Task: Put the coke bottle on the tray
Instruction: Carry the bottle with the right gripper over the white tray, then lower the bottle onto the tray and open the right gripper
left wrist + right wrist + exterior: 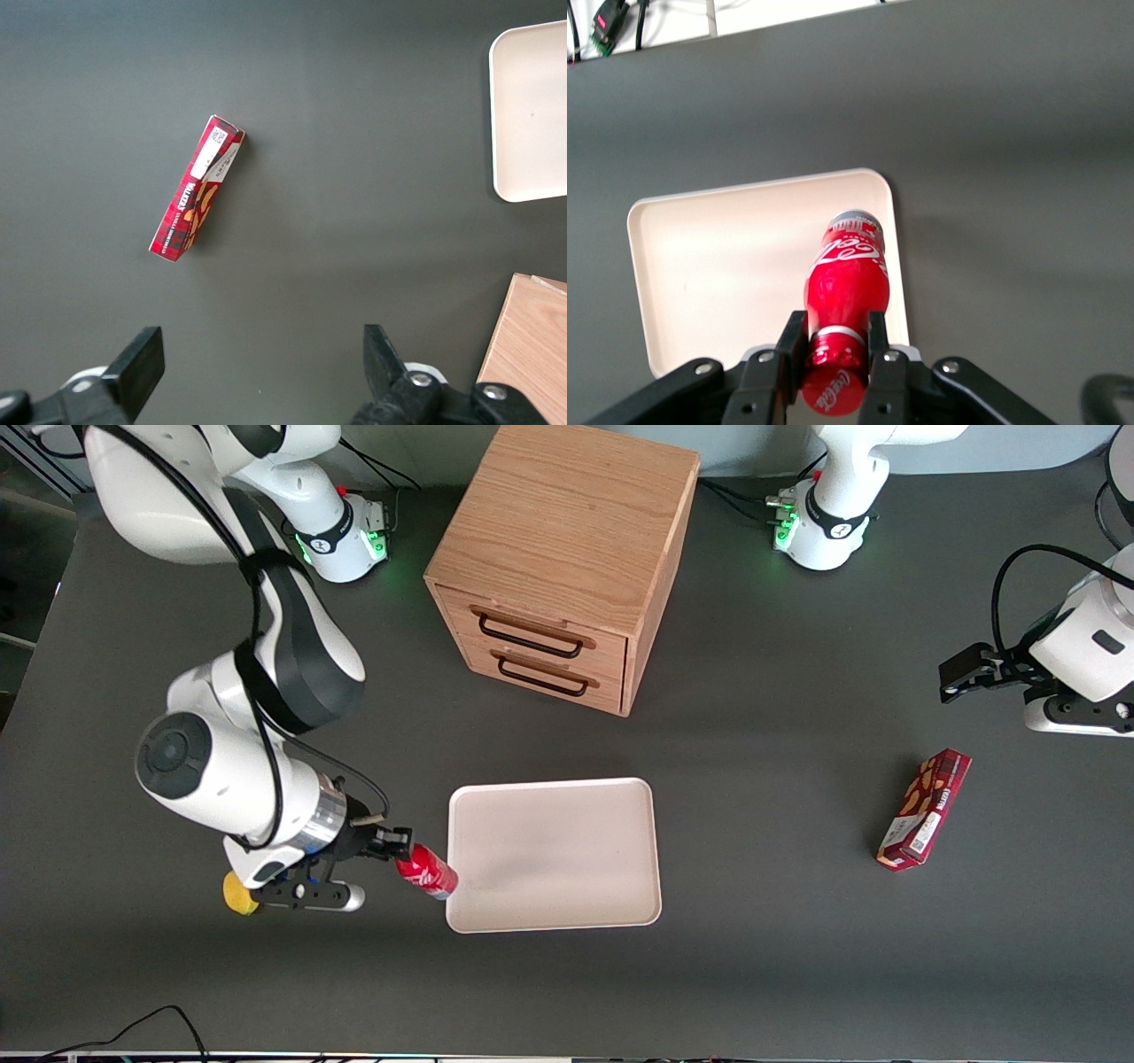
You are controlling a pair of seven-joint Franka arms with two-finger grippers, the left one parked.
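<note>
My right gripper (400, 845) is shut on the neck of the coke bottle (427, 871), a small red bottle with white lettering. It holds the bottle tilted, base pointing toward the tray (567, 868), just above the tray's edge at the working arm's end. In the right wrist view the two black fingers (790, 341) clamp the bottle (846, 292) just below its red cap, with the pale tray (718, 266) under and ahead of it. The tray holds nothing.
A wooden two-drawer cabinet (567, 558) stands farther from the front camera than the tray. A dark red snack box (924, 808) lies toward the parked arm's end of the table; it also shows in the left wrist view (197, 197). A yellow object (239, 895) sits under the wrist.
</note>
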